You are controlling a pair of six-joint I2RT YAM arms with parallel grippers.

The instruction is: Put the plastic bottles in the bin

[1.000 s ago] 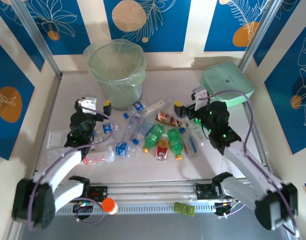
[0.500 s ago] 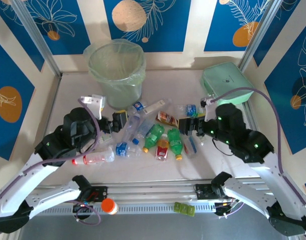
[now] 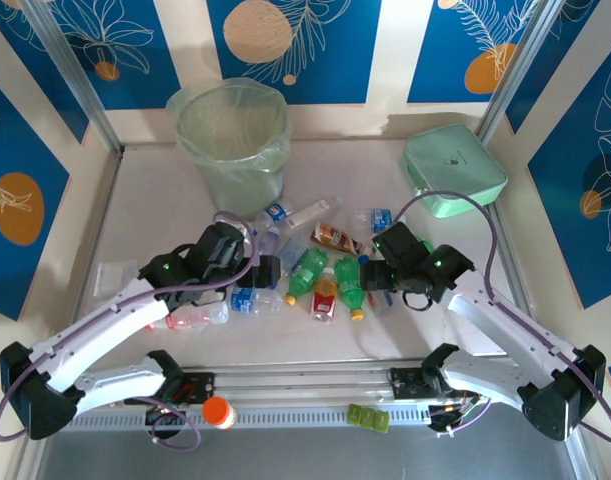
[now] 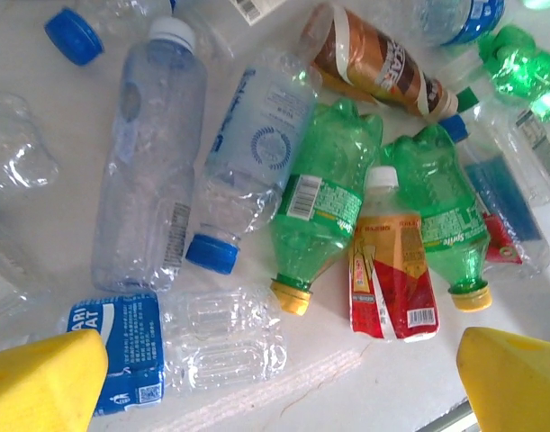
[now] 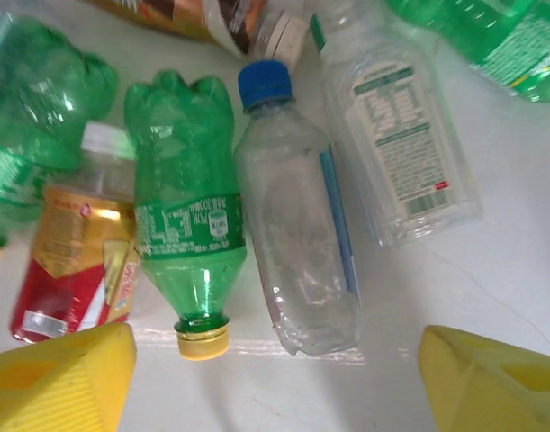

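Plastic bottles crowd the table; I have just swung low over them, left gripper and right gripper both spread, so grasping likely comes next.

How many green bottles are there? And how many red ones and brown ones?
Green bottles: 3
Red-and-gold bottle: 1
Brown bottle: 1
Total: 5
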